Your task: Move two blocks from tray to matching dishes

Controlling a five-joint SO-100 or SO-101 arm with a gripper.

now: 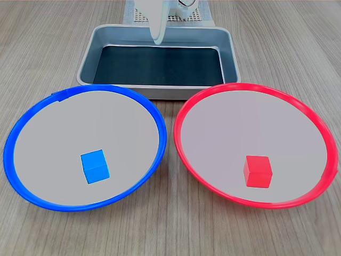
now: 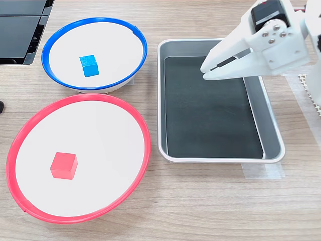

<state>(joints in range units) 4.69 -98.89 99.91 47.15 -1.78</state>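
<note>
A: Where sit the two cubes?

B: In matching dishes. Blue block (image 1: 95,166) resting flat on the pale centre of the blue-rimmed dish (image 1: 32,118), lower left of the first exterior view. Red block (image 1: 258,170) resting likewise inside the red-rimmed dish (image 1: 311,120), lower right of the same view. In the second exterior view, blue block (image 2: 89,66) and blue-rimmed dish (image 2: 55,37) at upper left, red block (image 2: 63,165) and red-rimmed dish (image 2: 145,135) at lower left.

A: And the tray?

B: Grey metal tray (image 1: 230,53) at upper centre of the first exterior view, just behind both dishes, dark bottom bare. In the second exterior view, tray (image 2: 273,138) right of centre, close beside both dishes, on a pale wood-grain surface (image 2: 200,206).

A: Position of the arm?

B: White gripper (image 2: 206,70) reaching in from the upper right of the second exterior view, hanging above the tray's upper part, tips pointing toward the frame's left. Fingers (image 2: 226,72) almost together, only a thin dark slit between them, holding nothing. In the first exterior view, gripper (image 1: 157,38) seen end-on at top centre as a narrow white point over the tray's far wall.

A: Anything else around?

B: Black panels (image 2: 20,30) at the upper left corner of the second exterior view. White perforated mat (image 2: 307,88) at its right edge.
</note>
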